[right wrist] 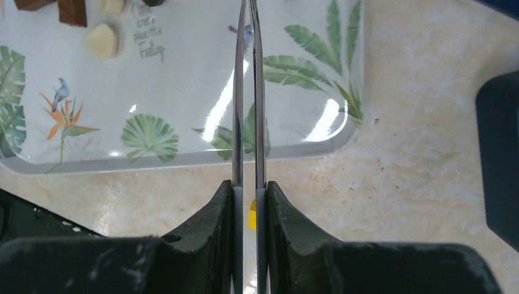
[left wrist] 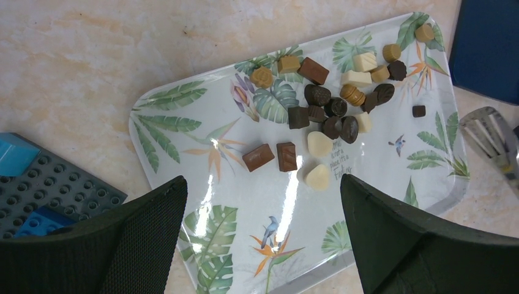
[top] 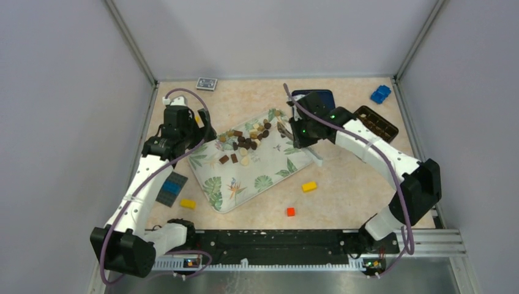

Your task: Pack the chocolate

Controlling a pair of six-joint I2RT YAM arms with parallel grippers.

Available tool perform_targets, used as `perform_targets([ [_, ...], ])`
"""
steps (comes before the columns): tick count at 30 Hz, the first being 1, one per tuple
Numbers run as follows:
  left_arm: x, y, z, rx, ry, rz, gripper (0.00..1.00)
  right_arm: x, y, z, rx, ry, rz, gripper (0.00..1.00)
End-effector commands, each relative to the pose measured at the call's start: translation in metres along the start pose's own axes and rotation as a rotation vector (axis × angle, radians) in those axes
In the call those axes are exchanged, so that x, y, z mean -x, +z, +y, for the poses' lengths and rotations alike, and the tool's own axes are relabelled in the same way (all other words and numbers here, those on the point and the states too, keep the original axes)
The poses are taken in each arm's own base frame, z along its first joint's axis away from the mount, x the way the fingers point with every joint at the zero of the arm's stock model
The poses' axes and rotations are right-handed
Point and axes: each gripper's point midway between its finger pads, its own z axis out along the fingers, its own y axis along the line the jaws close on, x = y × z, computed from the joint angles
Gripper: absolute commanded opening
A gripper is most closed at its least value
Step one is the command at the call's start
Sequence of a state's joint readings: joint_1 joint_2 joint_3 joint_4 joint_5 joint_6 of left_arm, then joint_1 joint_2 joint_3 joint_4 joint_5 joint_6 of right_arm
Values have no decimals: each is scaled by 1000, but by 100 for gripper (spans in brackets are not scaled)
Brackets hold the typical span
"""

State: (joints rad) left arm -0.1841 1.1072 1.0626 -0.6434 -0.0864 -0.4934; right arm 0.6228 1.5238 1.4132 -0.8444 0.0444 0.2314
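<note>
The chocolate (top: 248, 139) is a loose cluster of dark brown, light brown and cream pieces on the far half of a leaf-print tray (top: 232, 190). In the left wrist view the chocolate (left wrist: 330, 110) lies beyond my left gripper (left wrist: 263, 179), which hangs open over the tray (left wrist: 202, 104) with nothing between its fingers. My right gripper (right wrist: 249, 187) is shut on metal tongs (right wrist: 238, 92). Their two blades are nearly together and reach out over the tray's corner (right wrist: 183, 73). Two cream chocolates show at the upper left there. The tongs' tip (left wrist: 489, 135) is to the right of the pile.
A brown compartment box (top: 376, 122) and a dark blue lid (top: 312, 98) lie at the back right. A blue toy (top: 380, 94), a card pack (top: 207, 83), yellow bricks (top: 309, 187) (top: 187, 204), a red brick (top: 291, 212) and a grey baseplate (top: 171, 188) lie around the tray.
</note>
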Motion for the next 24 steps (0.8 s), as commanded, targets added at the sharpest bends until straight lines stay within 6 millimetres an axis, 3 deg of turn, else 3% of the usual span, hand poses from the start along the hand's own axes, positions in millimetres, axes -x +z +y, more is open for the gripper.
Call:
perform_targets([
  [1,24,-12,-10,-40,-25,-88,99,3,10,43,78,-107,-41,19],
  [9,22,-13,-6,-27,-28,-87,99,-9,41,74,128,-178,4,27],
  [24,23,-11,-4,-14,-19,-88,99,-12,78,79,116,-180,40,33],
])
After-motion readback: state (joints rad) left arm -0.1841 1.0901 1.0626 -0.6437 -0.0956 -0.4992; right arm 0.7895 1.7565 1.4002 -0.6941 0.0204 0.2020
